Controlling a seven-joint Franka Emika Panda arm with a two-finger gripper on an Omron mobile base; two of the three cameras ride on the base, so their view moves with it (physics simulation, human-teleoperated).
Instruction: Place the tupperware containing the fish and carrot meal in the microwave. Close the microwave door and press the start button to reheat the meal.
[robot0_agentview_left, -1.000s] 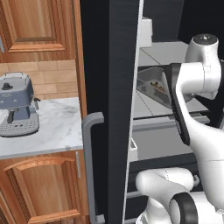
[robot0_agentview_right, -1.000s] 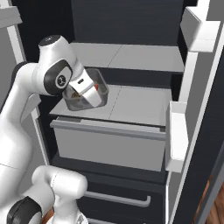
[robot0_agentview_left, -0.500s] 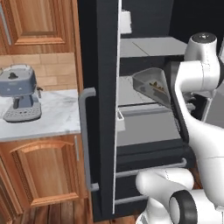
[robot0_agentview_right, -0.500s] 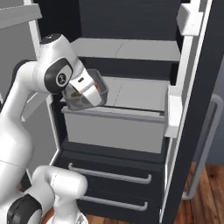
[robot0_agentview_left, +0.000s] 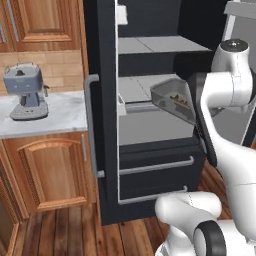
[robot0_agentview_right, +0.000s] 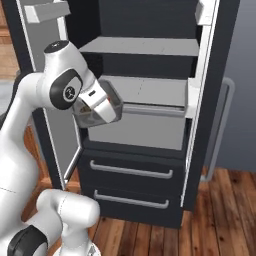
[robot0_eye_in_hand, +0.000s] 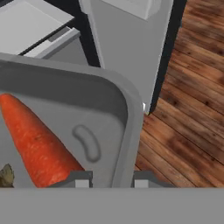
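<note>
My gripper (robot0_eye_in_hand: 111, 181) is shut on the rim of the tupperware (robot0_eye_in_hand: 129, 114), a grey see-through tub held in the air in front of an open black fridge. The tupperware (robot0_agentview_left: 171, 99) hangs tilted at shelf height beside my white forearm, and from the other side the tupperware (robot0_agentview_right: 106, 107) sits just past my hand. Inside it lies the meal: an orange carrot (robot0_eye_in_hand: 40, 145) and a pale scrap at the left edge. The microwave and its door are out of view.
The fridge (robot0_agentview_right: 145, 135) stands open with grey shelves, two drawers (robot0_agentview_left: 156, 167) and both doors swung out, the left door (robot0_agentview_left: 101, 100) carrying a grey handle. A coffee machine (robot0_agentview_left: 27, 92) sits on the marble counter (robot0_agentview_left: 55, 117) above wooden cabinets. Wooden floor lies below.
The whole picture has widened: the base has backed away from the fridge, bringing its drawers and the floor into view. The tupperware stays in my gripper.
</note>
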